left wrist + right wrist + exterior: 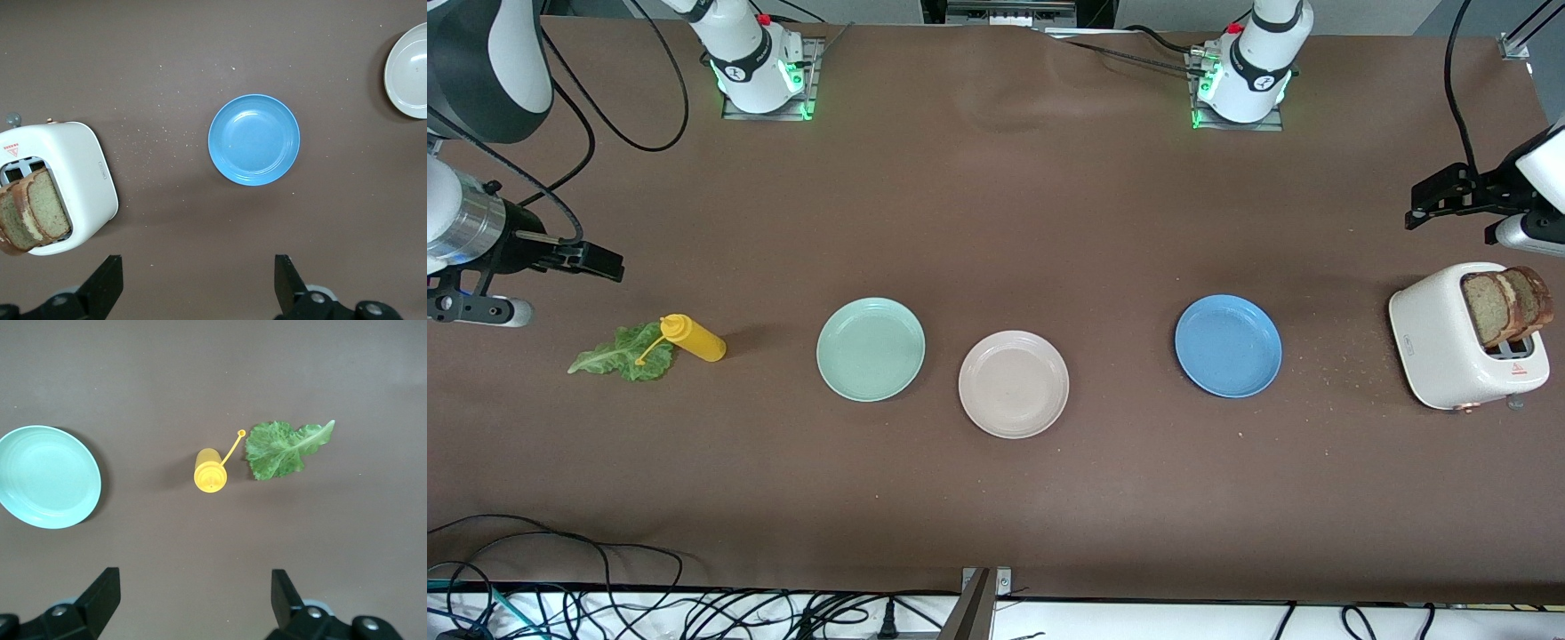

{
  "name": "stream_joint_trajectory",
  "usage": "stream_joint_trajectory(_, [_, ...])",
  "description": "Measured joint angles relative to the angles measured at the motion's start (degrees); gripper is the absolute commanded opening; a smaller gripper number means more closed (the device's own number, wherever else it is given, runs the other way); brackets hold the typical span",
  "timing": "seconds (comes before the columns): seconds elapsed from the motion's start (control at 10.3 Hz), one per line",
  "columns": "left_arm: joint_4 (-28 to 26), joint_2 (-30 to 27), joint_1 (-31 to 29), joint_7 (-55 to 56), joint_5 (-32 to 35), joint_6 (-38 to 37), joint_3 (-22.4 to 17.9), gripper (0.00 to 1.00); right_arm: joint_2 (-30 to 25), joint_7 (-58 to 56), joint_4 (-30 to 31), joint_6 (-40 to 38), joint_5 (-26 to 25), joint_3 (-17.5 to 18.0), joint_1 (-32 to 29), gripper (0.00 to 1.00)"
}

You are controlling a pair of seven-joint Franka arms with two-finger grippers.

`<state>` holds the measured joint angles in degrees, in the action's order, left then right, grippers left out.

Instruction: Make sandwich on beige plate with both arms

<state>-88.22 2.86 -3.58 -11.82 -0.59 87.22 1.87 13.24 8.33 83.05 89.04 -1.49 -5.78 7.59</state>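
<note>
Nothing is assembled yet: your round pale beige plate (1013, 384) is sitting bare on the brown bench (996, 498), between the mint green plate (871, 348) and blue plate (1228, 346).

Count: three plates, two brown-crusted bread slices (1506, 305) waiting in the white toaster (1449, 342), one lettuce leaf (621, 353), one yellow squeeze bottle (692, 338).

Left pincer (198, 283) is hanging over the bench by the toaster, right pincer (193, 600) by the lettuce; both are gaping apart, gripping nothing.

I see a brown table (996, 222) carrying three plates in a loose row: mint plate (871, 348), beige plate (1014, 384) nearest the front camera, and blue plate (1228, 346). Toward the right arm's end lie a lettuce leaf (624, 356) and a yellow bottle (693, 338), its tethered cap resting on the leaf. Toward the left arm's end I see a white toaster (1463, 336) with bread (1504, 304) in its slots, and crumbs (1334, 356) scattered between it and the blue plate.
</note>
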Motion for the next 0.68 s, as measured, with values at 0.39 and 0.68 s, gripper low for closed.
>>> stream_joint_trajectory(0.39, [0.0,0.0,0.01,-0.05,0.0,0.0,0.12,1.0,0.02,0.55,0.0,0.0,0.72,-0.15,-0.09,1.0])
stream_joint_trajectory(0.68, [0.0,0.01,0.01,-0.08,0.0,0.0,0.12,1.0,0.07,0.56,0.0,0.0,0.87,-0.18,-0.34,1.0])
